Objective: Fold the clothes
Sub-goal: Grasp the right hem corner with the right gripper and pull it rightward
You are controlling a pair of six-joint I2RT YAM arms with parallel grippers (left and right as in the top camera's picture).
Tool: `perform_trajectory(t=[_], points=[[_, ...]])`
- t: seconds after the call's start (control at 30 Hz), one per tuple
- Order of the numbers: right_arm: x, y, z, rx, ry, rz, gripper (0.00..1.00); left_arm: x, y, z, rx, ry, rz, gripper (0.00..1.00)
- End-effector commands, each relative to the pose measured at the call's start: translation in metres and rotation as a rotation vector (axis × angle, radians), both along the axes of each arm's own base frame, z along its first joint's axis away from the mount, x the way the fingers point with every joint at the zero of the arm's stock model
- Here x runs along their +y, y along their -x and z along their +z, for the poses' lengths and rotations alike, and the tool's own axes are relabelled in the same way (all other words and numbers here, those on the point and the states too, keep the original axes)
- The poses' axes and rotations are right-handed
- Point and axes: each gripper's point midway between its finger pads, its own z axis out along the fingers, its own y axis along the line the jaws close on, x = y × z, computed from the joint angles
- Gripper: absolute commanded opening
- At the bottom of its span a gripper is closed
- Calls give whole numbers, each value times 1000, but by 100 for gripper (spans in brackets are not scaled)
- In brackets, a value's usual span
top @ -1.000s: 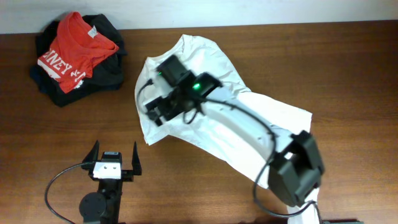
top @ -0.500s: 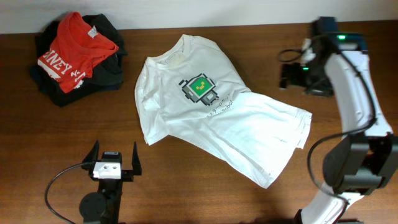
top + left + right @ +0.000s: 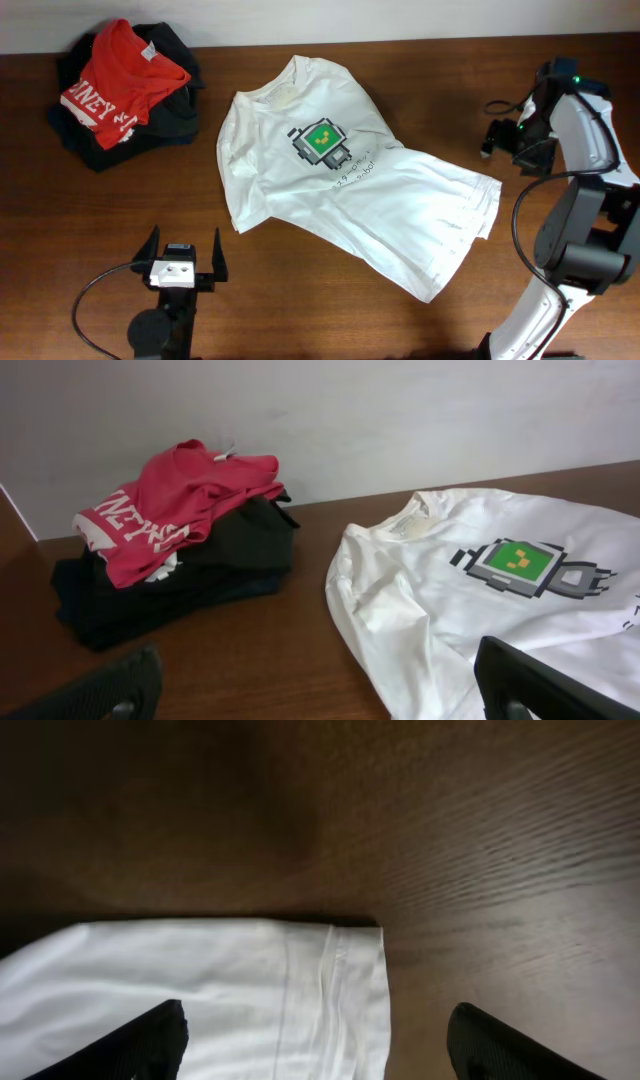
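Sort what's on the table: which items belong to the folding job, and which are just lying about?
Job: white T-shirt, spread out, not yet folded; left hand, open; right hand, open.
Lying about: red shirt; dark garments piled under it.

- The overhead camera looked straight down from far above, taking in the whole table [image 3: 300,300].
- The left wrist camera sat low near the front edge, facing the back wall [image 3: 400,410].
- The right wrist camera looked steeply down, close over the shirt [image 3: 200,990] edge.
- All three shared the shirt; overhead and left wrist also shared the pile [image 3: 120,90].
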Motion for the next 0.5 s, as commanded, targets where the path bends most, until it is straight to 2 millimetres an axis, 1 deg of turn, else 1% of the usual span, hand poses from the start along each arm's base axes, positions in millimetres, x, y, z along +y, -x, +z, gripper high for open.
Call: perform_trajectory(t=[0.0,0.07,0.1,0.17,0.27,0.3,0.37,0.43,0.47], points=[[5,6,-18,19,-11,-3,85,0,0,-1,2,-12,-5,99],[6,11,-29,29,-14,-3,84,0,0,-1,2,-12,-5,99],[7,15,-38,36,-16,-3,84,0,0,-1,2,-12,-5,99],[9,21,-51,44,-19,-3,81,0,0,-1,2,-12,-5,99],[10,24,-61,44,-18,-3,78,0,0,-1,2,-12,-5,99],[10,25,-64,42,-18,-3,75,0,0,-1,2,-12,-5,99],[11,26,-68,41,-17,-3,65,0,0,-1,2,-12,-5,99],[11,26,-69,38,-16,-2,50,0,0,-1,2,-12,-5,99],[11,25,-69,35,-16,-2,46,0,0,-1,2,-12,-5,99]])
